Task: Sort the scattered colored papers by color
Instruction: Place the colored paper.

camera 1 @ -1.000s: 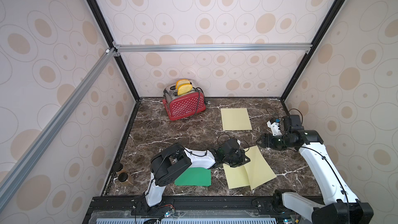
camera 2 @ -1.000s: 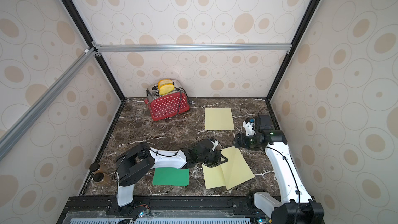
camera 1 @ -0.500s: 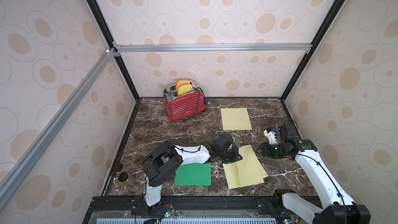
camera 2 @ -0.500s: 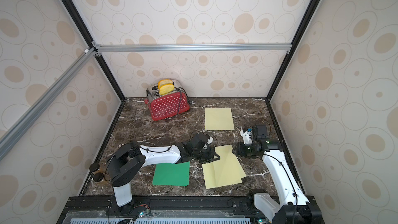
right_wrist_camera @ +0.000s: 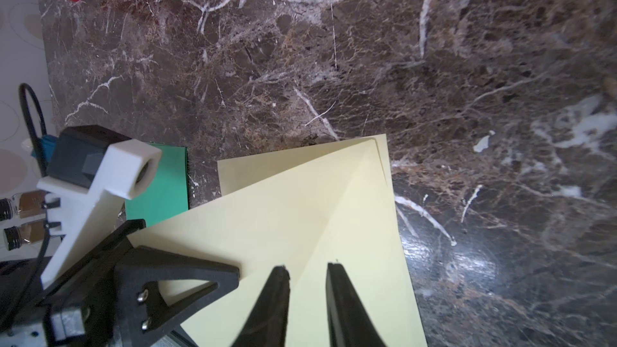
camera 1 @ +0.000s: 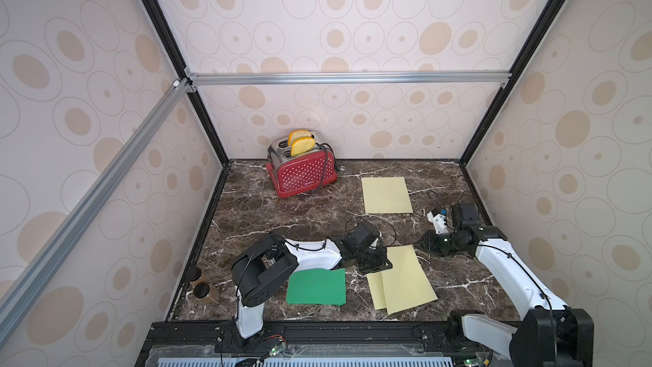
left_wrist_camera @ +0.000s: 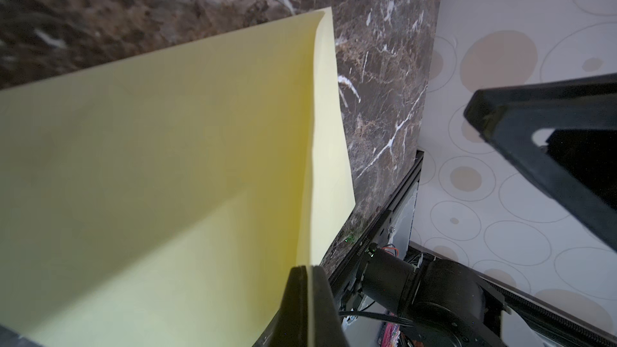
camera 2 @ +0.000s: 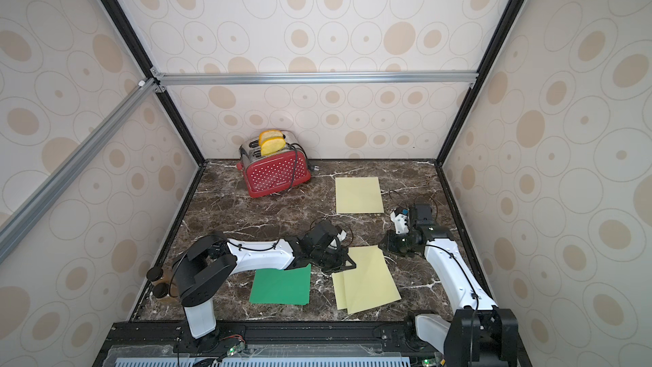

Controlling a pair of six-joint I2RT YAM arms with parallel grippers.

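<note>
landmark: red toaster (camera 1: 301, 174), at the back of the table (camera 1: 282, 217)
green sheet (camera 1: 315, 287): flat; well apart from the toaster, out in front of it at the table's near edge
far cream sheet (camera 1: 386, 195): flat; near the toaster, on the right arm's side of it
cream pair: well apart from the toaster, beyond the green sheet toward the right arm; upper cream sheet (camera 1: 405, 280) lies askew on lower cream sheet (camera 1: 375, 291)
left tool (left_wrist_camera: 309, 270): clenched on the upper cream sheet's edge; the sheet bows upward from the pinch
right tool (right_wrist_camera: 309, 267): jaws a little apart, hovering near another corner of the same sheet; nothing pinched yet, going by the right wrist view
hazards, as judged: with two tools on one sheet, a pull in opposite directions may crease or tear it; the right tool closing on the sheet may set a fold; the lower cream sheet may drag along by friction and skew the pile
change from a second ago: right tool's jaws narrower and nearer the sheet's corner; upper cream sheet fans out less from the lower; green sheet and far cream sheet unmoved
</note>
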